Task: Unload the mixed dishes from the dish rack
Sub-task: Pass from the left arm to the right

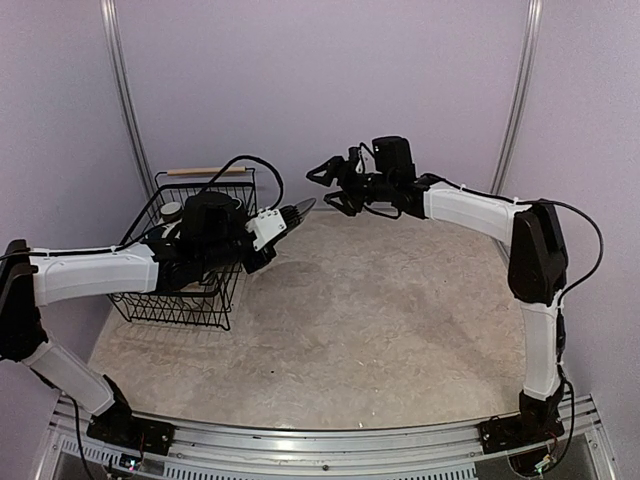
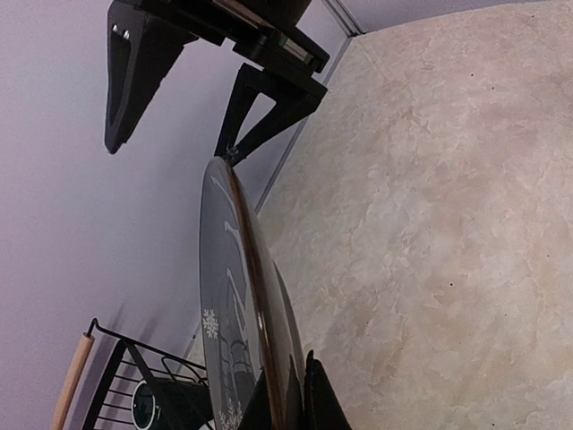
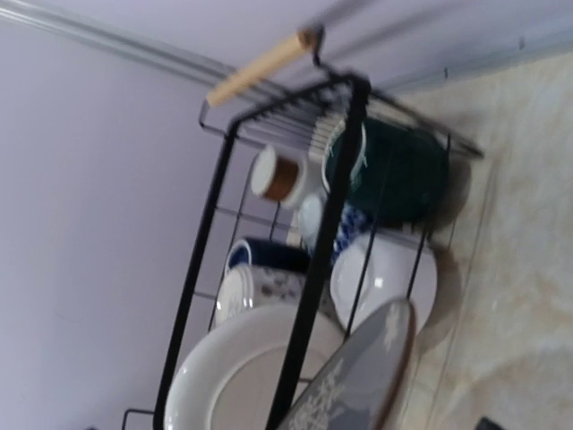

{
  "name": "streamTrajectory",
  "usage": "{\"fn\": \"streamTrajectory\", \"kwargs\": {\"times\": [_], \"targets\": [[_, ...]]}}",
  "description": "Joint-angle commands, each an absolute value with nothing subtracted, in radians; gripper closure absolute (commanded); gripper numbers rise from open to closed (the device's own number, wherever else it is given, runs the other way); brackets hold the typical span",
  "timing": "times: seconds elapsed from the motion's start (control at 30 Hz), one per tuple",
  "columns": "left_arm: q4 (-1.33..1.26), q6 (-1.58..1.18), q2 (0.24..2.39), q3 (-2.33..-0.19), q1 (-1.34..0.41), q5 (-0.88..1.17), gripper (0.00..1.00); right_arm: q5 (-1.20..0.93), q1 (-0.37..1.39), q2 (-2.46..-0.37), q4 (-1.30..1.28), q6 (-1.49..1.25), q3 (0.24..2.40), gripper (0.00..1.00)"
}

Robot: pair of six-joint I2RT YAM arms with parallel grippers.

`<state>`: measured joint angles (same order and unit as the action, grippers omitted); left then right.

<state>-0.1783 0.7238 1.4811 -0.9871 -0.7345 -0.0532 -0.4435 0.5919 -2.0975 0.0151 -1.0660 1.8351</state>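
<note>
**Top external.** The left arm reaches from the lower left across the dish rack. The rack stands at the left of the worktop, close to the back wall. The left claw is clamped on the rim of a grey plate, which is held in the air just right of the rack. The right claw hangs at upper centre with its fingers apart, near the plate's far edge. Whether it touches the plate cannot be judged here. The arm hides most of the rack's contents; one wooden handle shows at the back.

**Left wrist.** The grey plate is seen almost edge-on, with a dark face, white snowflake print and brown rim. Its lower edge sits between the left claw's fingers, which are cut off at the bottom of the frame. The right claw is at the top, jaws spread. One tip lies right at the plate's upper edge, but contact is unclear. A corner of the rack and its handle are cut off at lower left.

**Right wrist.** The view is blurred, and this claw's own fingers are out of frame. The rack fills the view and holds:
- a small brown-white cup
- a dark green dish
- a blue-patterned mug
- a dark blue mug
- a white bowl
- a white plate

The grey plate is in front at lower centre, cropped by the bottom edge.
</note>
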Motion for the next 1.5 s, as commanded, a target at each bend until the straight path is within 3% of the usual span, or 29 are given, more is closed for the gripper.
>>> {"fn": "streamTrajectory", "kwargs": {"times": [0.0, 0.47, 0.93, 1.1, 1.27, 1.3, 1.4, 1.47], "targets": [[-0.285, 0.785, 1.478, -1.006, -0.742, -0.092, 1.00, -0.439, 0.630, -2.181, -0.132, -1.060, 1.929, 0.15], [-0.249, 0.820, 1.513, -1.030, -0.745, -0.108, 1.00, -0.402, 0.669, -2.261, -0.360, -1.078, 2.064, 0.48], [-0.218, 0.866, 1.555, -1.065, -0.777, -0.145, 1.00, -0.504, 0.678, -2.317, -0.548, -1.163, 2.145, 0.54], [-0.220, 0.868, 1.567, -1.068, -0.794, -0.153, 1.00, -0.526, 0.701, -2.334, -0.529, -1.190, 2.139, 0.67], [-0.204, 0.841, 1.573, -1.079, -0.799, -0.161, 1.00, -0.498, 0.698, -2.287, -0.479, -1.230, 2.075, 0.93], [-0.189, 0.823, 1.574, -1.089, -0.799, -0.163, 0.96, -0.497, 0.694, -2.276, -0.462, -1.239, 2.058, 0.99], [-0.152, 0.746, 1.566, -1.122, -0.799, -0.162, 0.54, -0.479, 0.679, -2.237, -0.401, -1.256, 1.998, 1.00], [-0.101, 0.696, 1.553, -1.148, -0.800, -0.149, 0.34, -0.454, 0.663, -2.198, -0.358, -1.254, 1.952, 1.00]]}}
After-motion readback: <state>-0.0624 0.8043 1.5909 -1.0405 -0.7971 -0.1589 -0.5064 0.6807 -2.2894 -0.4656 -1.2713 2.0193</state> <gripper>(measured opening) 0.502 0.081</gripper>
